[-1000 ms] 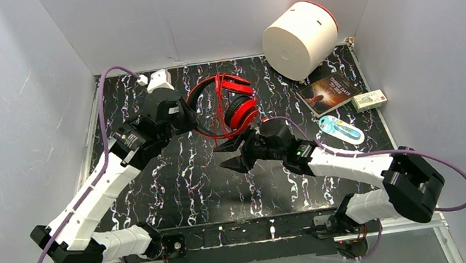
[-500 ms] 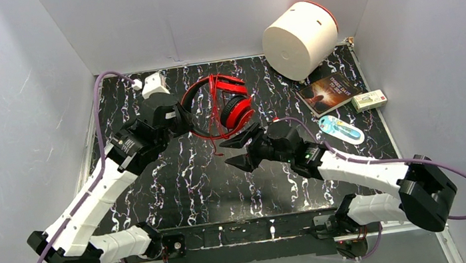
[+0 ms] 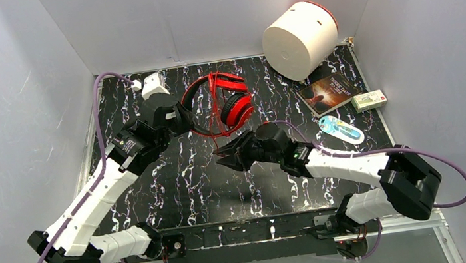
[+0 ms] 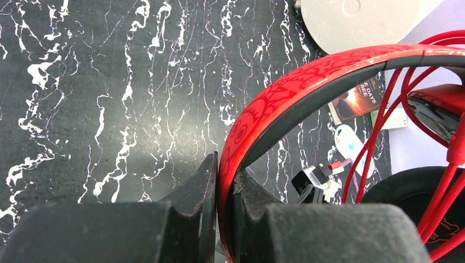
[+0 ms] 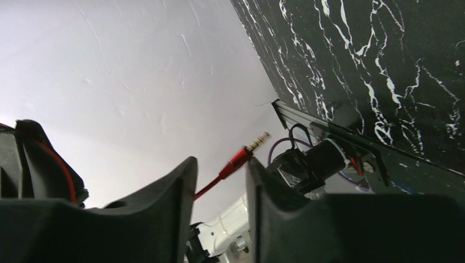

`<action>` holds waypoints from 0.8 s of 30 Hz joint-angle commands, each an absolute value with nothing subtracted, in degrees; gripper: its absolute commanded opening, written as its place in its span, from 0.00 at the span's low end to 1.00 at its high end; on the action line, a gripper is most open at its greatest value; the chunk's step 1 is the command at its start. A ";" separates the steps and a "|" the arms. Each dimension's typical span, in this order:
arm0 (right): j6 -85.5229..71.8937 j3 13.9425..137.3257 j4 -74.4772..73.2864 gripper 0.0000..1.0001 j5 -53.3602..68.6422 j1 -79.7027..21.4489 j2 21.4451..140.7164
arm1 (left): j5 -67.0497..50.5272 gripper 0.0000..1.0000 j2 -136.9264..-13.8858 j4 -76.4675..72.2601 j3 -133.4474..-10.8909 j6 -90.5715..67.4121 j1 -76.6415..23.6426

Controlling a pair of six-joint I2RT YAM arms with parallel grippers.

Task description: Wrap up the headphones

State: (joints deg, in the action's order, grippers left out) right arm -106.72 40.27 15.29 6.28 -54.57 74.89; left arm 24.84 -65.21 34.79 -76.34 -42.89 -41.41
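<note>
Presently: left gripper [image 3: 180, 114] clamped on headphones [image 3: 221, 103] at headband [image 4: 285, 93], fingers [image 4: 202, 183] pinching red band from both sides; headphones held at far-middle of table [image 3: 176, 185], earcup [image 3: 238, 110] on right side; cable [image 3: 215, 99] looped in several turns across band; right gripper [image 3: 224, 161] near headphones on near side, jaws apart; plug [image 5: 244, 155] sits in gap between its fingers [image 5: 175, 192], unpinched; white drum [image 3: 299, 39] and book [image 3: 329, 93] close together, far right.
</note>
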 commanded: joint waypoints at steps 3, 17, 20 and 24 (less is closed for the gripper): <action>-107.86 40.78 21.36 0.28 5.21 -55.17 74.88 | 24.36 0.00 -62.79 30.48 -76.97 -44.39 -41.21; -98.62 24.90 14.59 0.00 0.39 -54.71 54.27 | 25.92 0.00 -62.64 33.57 -77.84 -42.21 -41.12; -91.50 25.85 14.21 0.00 0.66 -51.71 52.26 | 20.09 0.00 -62.57 30.81 -77.04 -40.56 -41.05; -77.21 29.47 14.86 0.00 14.13 -42.16 54.04 | 8.10 0.00 -59.63 23.95 -72.50 -34.22 -40.88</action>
